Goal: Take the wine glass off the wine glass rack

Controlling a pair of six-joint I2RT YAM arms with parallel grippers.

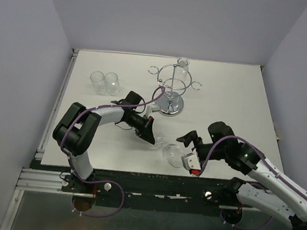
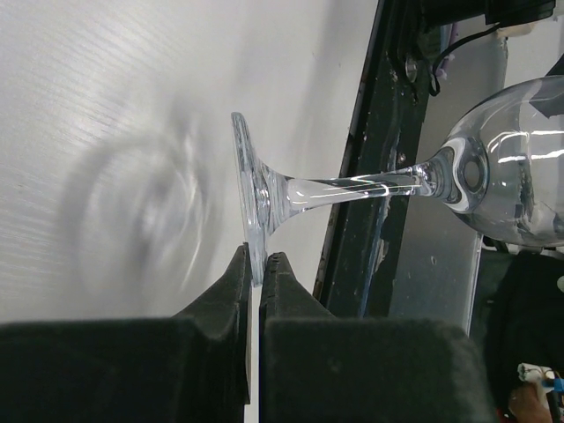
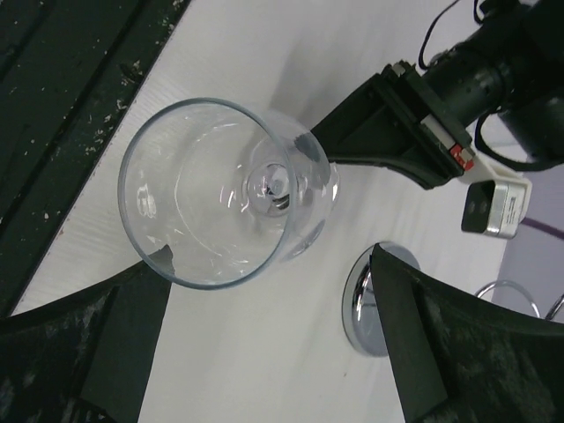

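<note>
1. Clear wine glass [image 1: 167, 150] is off the rack [image 1: 172, 87] and is held on its side in the air near the front edge of the table [image 1: 242, 102], between the two grippers.
2. Its foot points toward the left gripper [image 1: 149, 132] and its bowl opens toward the right gripper [image 1: 181, 149].
3. Left gripper [image 2: 256, 275]: the fingers [image 2: 220, 295] are pinched almost together on the rim of the foot, which stands on edge between them. The stem [image 2: 352, 188] runs straight out from the foot to the bowl.
4. Right gripper [image 3: 269, 260]: spread wide and gripping nothing. The wrist camera looks straight into the bowl of the wine glass [image 3: 220, 189].
5. One of its fingers [image 3: 132, 326] sits at the bowl's rim, with its tip overlapping the rim in that view. Whether they touch, I cannot tell. The other finger [image 3: 441, 344] is clear of the glass.
6. The bowl hangs above the table.
7. Chrome rack stands upright mid-table, behind the grippers. A second glass [image 1: 182, 66] is at its far side.
8. Two tumblers [image 1: 104, 82] stand side by side, left of the rack.
</note>
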